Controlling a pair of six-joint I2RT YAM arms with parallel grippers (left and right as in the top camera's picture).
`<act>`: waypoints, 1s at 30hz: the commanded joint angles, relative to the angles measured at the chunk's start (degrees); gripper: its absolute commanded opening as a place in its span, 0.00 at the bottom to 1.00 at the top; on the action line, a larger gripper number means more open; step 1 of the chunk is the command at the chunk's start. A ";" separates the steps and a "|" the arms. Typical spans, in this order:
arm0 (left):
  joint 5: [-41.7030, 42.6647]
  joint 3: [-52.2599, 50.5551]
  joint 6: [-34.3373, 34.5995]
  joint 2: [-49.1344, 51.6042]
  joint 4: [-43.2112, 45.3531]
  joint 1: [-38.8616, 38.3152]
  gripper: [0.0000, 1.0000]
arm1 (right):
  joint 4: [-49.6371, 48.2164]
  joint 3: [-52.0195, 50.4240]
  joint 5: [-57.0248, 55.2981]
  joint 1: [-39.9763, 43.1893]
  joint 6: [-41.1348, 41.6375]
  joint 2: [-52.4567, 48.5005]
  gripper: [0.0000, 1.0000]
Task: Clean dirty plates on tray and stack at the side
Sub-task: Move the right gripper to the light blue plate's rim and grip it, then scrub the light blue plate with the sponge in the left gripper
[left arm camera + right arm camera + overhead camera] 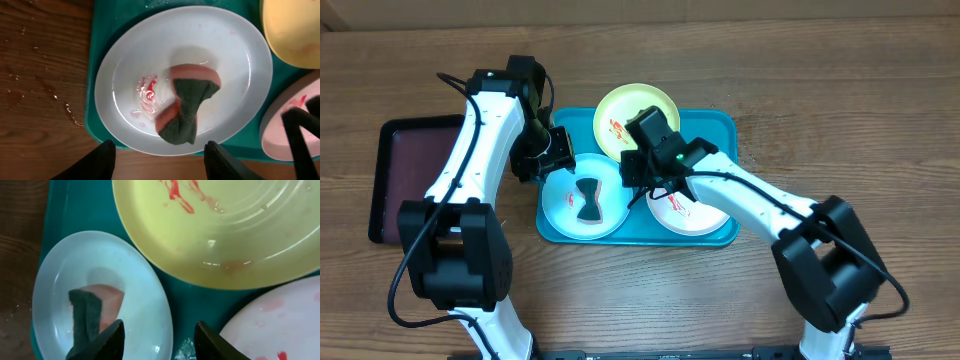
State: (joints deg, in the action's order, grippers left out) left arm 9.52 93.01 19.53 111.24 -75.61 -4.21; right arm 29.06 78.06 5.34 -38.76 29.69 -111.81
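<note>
The tray (720, 125) is smooth turquoise plastic with rounded corners and a raised rim, set on a brown wood-grain table (840, 80). In the tray's left half lies the round light blue plate (125, 75), glossy and wet with a red smear left of its centre. On it rests a sponge (187, 110) twisted like a bow, pink foam backed with dark green scourer.

The yellow-green plate (615, 110) overlaps the tray's far rim. The white plate (680, 215) fills the tray's right half, partly hidden by the right arm.

The left pincer (159, 150) hangs over the blue plate, part open and empty. The right pincer (160, 330), over the tray's middle, is likewise part open and grips nothing.

Droplets (50, 95) bead the wood beside the tray's left rim. A dark maroon tray (405, 180) lies further left.
</note>
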 commanded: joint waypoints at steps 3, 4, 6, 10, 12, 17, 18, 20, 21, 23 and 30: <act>2.56 -0.11 -0.26 0.52 0.11 -1.51 0.58 | -1.49 0.98 -1.27 -0.20 -1.01 -3.54 0.43; 2.56 -0.31 -0.26 0.55 0.26 -1.84 0.58 | -1.49 0.98 -1.27 -0.20 -1.01 -4.22 0.42; 2.56 -1.22 -0.24 0.55 0.98 -2.67 0.58 | -1.40 0.98 -1.22 -0.28 -1.01 -5.07 0.41; 2.60 -5.70 0.72 0.55 5.18 -4.13 0.59 | -1.64 0.96 1.18 -0.50 -1.84 -6.08 0.32; 2.67 -7.96 1.88 0.63 6.97 -4.28 0.54 | -1.31 0.92 1.16 -0.55 -1.84 -6.32 0.28; 4.15 -13.64 1.01 0.63 11.69 -4.46 0.45 | -0.63 0.92 1.18 -0.55 -1.81 -6.56 0.23; 4.81 -14.53 0.74 0.63 12.61 -4.50 0.43 | -0.48 0.92 1.18 -0.55 -1.75 -6.56 0.22; 5.84 -16.52 0.61 0.68 14.58 -4.57 0.43 | -0.26 0.92 1.18 -0.55 -1.60 -6.56 0.19; 5.81 -17.40 0.59 0.74 15.54 -4.57 0.43 | -0.26 0.92 1.18 -0.55 -1.57 -6.56 0.18; 5.86 -18.91 0.61 0.74 17.29 -4.57 0.43 | -0.22 0.92 1.36 -0.55 -1.60 -6.56 0.18; 7.10 -21.55 0.24 0.76 20.81 -5.84 0.43 | -0.04 0.92 1.42 -0.55 -1.60 -6.56 0.18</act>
State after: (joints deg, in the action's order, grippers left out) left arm 15.27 72.38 20.60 111.46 -55.48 -8.93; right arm 29.19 78.06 7.05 -39.05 28.27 -117.71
